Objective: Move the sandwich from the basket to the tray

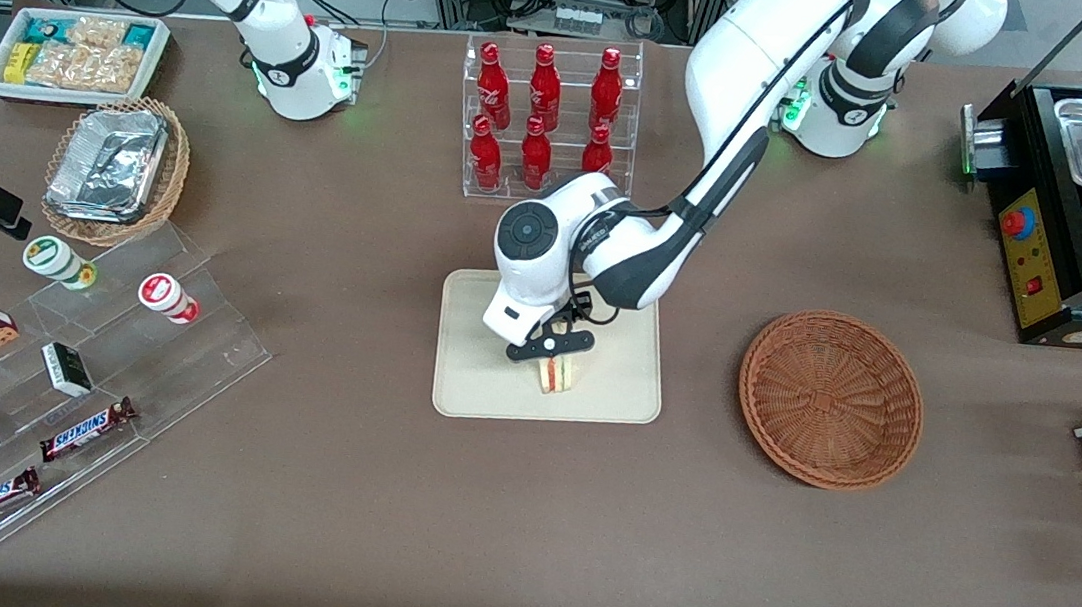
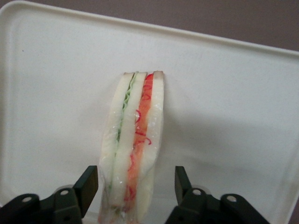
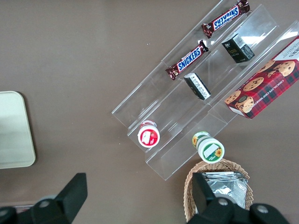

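Gripper (image 2: pixel 133 186) hung over tray (image 1: pixel 471 392), jaws apart either side of sandwich (image 2: pixel 133 144), apparently clear of it. Sandwich stood on edge on tray; basket (image 1: pixel 831 398) lay well apart, empty. Risk: wedge toppling if a finger snagged the wrap while lifting away.

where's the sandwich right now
The sandwich stands on edge on the tray, near the rim closest to the front camera, between the open fingers of the left gripper; the basket beside the tray holds nothing.
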Controlling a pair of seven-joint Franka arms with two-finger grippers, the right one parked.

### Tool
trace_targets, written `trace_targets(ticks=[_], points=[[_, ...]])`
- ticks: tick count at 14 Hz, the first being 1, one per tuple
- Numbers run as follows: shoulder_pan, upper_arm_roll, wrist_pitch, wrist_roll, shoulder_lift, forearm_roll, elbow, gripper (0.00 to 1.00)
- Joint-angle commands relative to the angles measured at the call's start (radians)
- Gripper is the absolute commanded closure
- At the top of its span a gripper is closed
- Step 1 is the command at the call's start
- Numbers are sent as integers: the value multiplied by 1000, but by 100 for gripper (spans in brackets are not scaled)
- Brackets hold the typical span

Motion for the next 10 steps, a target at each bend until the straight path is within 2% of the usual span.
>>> trace_targets(ticks=[1,5,10], points=[[-5,9,-69,-20,-69,16,26,0],[27,9,-179,-4,-145,10,47,0],[112,26,-251,144,-231,22,38,0]])
